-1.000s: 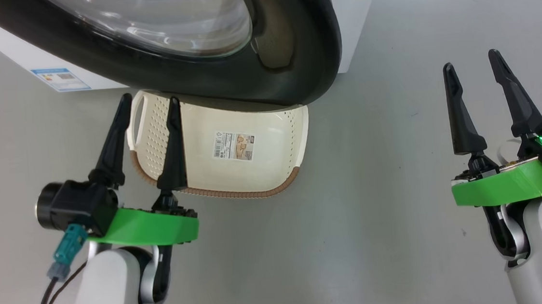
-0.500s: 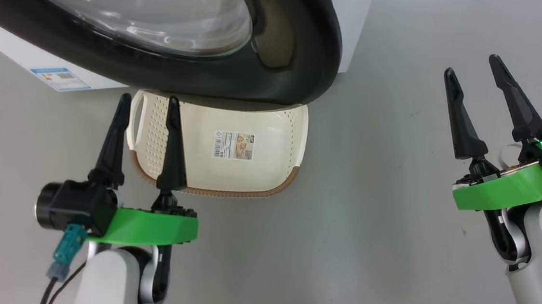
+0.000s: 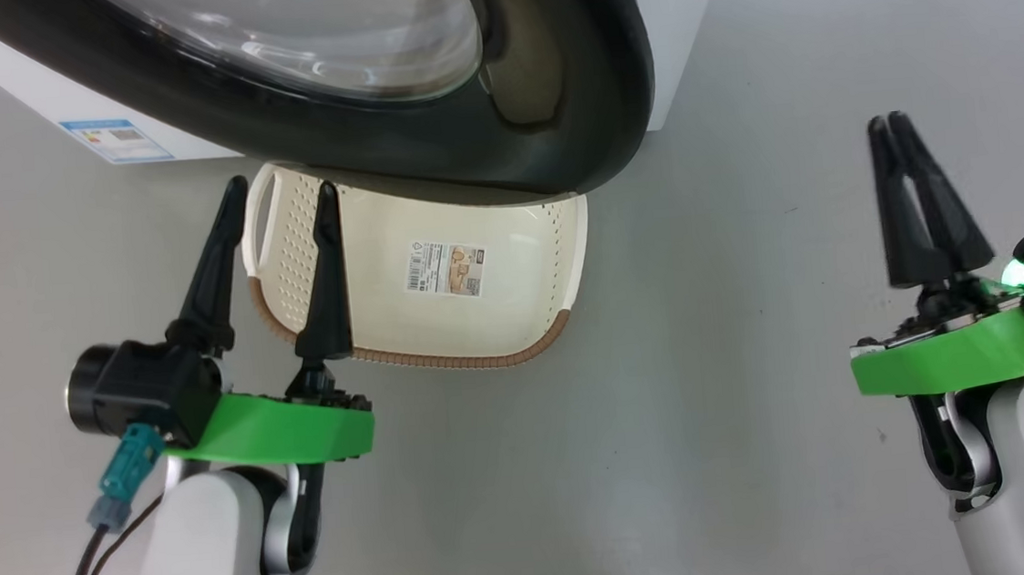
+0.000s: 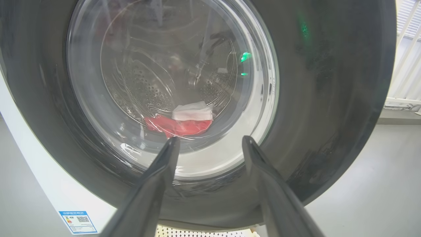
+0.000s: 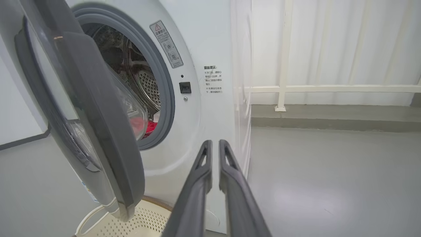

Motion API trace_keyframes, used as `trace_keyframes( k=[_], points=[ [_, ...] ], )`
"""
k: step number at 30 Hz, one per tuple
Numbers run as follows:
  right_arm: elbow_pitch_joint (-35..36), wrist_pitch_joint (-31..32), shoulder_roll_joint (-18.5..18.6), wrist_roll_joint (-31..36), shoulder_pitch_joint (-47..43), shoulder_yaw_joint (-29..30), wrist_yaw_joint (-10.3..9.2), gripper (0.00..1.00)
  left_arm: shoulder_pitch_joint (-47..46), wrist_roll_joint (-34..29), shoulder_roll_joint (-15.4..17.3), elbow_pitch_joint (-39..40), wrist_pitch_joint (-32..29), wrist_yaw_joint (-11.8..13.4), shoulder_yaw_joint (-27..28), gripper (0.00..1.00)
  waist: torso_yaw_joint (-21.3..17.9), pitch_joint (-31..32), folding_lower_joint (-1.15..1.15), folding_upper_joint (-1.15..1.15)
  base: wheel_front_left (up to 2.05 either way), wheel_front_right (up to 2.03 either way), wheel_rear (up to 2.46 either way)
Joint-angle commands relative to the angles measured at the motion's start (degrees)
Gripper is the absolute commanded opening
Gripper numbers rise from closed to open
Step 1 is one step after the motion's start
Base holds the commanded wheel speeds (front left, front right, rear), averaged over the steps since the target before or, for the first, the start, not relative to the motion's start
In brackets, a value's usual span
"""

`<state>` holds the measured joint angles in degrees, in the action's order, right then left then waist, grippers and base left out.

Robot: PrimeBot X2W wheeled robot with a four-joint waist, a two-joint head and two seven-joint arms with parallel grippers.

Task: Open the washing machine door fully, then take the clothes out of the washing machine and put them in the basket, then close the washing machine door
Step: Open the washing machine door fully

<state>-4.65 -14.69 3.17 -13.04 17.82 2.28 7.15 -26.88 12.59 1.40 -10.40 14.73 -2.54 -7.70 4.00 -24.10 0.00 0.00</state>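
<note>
Right gripper (image 3: 886, 123) has closed (empty), door (image 3: 567, 64) seemingly well left of fingers (image 3: 901, 239).

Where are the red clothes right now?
In the left wrist view, the red clothes lie low inside the washing machine, behind the door glass, with a white cloth against them.

Black-rimmed door (image 3: 570, 91) ajar above cream basket (image 3: 565, 260) — red clothes (image 4: 179, 126) inside washing machine (image 5: 204, 49).

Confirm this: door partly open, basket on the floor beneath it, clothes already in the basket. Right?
No. The clothes lie in the drum, behind the door in the left wrist view; the basket in the head view holds just its sticker.
</note>
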Motion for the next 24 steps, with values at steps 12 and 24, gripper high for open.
trace_keyframes(
  k=[12,24],
  points=[
    [-3.87,-0.16,-0.29,-31.63,11.77,-7.68,0.34,0.00,0.28,-0.56,1.48,2.53,0.27,0.34,1.22,1.00,1.01,-2.33,0.00,0.00,0.00,0.00,0.00],
    [-3.95,15.93,1.06,-63.57,23.82,-9.94,0.34,0.00,-0.66,-0.26,1.48,3.07,0.27,0.26,1.01,1.00,2.78,-6.03,0.00,0.00,0.00,0.00,0.00]
  ],
)
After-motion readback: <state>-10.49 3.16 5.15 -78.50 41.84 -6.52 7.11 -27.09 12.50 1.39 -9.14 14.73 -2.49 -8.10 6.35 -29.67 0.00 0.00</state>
